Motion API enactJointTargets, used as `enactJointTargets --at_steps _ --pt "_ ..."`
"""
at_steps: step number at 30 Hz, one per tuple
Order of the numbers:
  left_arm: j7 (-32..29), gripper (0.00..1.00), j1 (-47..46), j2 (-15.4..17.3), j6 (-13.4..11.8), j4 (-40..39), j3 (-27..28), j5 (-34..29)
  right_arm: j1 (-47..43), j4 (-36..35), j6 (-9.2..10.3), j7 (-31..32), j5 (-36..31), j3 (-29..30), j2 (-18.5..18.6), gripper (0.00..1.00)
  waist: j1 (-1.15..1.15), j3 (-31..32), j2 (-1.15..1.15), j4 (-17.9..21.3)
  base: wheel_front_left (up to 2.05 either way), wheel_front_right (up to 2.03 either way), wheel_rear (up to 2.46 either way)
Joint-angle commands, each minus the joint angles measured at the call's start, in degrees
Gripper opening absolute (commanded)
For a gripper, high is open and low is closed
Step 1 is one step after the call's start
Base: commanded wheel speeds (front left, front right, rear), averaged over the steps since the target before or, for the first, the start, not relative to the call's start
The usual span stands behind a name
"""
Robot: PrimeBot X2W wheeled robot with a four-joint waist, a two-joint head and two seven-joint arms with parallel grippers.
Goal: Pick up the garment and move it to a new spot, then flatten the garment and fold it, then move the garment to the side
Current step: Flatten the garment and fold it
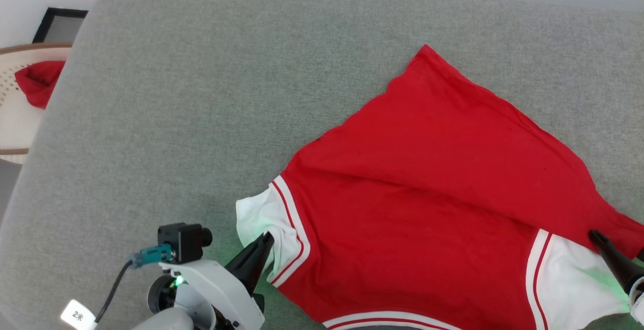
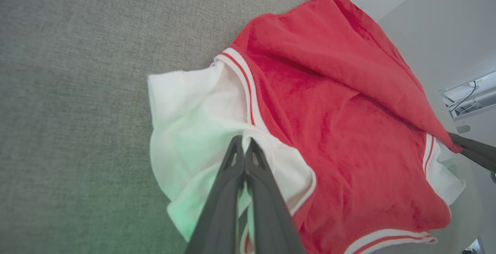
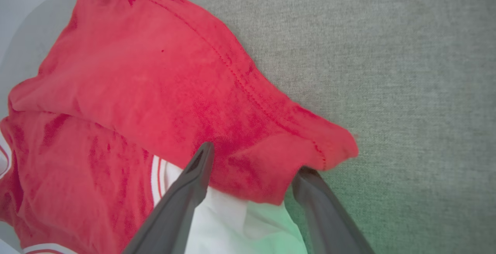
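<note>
The garment (image 1: 427, 179) lies spread on a grey padded surface (image 1: 201, 93), red body up, its chest letters hidden. Its lower red part is folded over toward the right sleeve. My left gripper (image 1: 266, 242) sits at the lower left with its fingers pressed together on the white left sleeve (image 2: 186, 130), the tips (image 2: 245, 141) pinching a fold of it. My right gripper (image 1: 619, 247) is open at the lower right. Its fingers straddle the red hem flap (image 3: 263, 169) lying over the white right sleeve (image 3: 232, 227), and it also shows at the garment's far corner (image 2: 465, 147).
A cream perforated basket (image 1: 20, 118) holding a small red cloth bundle (image 1: 37, 81) stands off the surface's left edge, with a dark frame (image 1: 60, 23) behind it. Bare grey padding stretches left of and beyond the garment. A white fitting with cables shows past the right edge.
</note>
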State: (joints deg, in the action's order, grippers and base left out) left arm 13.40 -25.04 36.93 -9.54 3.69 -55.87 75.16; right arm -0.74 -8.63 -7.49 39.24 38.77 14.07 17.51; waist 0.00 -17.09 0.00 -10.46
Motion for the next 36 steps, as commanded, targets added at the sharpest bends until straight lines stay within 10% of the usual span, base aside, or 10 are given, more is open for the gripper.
enactJointTargets --at_steps 1,20,36 --pt "0.27 0.0 0.64 -0.09 0.22 0.18 0.11 0.23 -0.66 -0.77 0.0 -0.82 0.7 0.13 -0.27 1.0 0.0 0.32 0.0 -0.15 0.0 0.0 0.0" --pt "0.07 0.0 0.35 -1.53 0.45 0.49 -0.77 -0.88 8.09 -8.38 0.0 -1.22 1.2 -4.57 1.92 1.0 0.0 0.67 0.0 -2.73 0.0 0.0 0.0" --pt "-1.37 0.0 -4.77 -8.41 4.06 4.41 -3.37 -3.2 37.5 14.83 0.0 2.46 -2.35 -20.08 10.28 1.0 0.0 -3.38 0.0 -10.69 0.0 0.0 0.0"
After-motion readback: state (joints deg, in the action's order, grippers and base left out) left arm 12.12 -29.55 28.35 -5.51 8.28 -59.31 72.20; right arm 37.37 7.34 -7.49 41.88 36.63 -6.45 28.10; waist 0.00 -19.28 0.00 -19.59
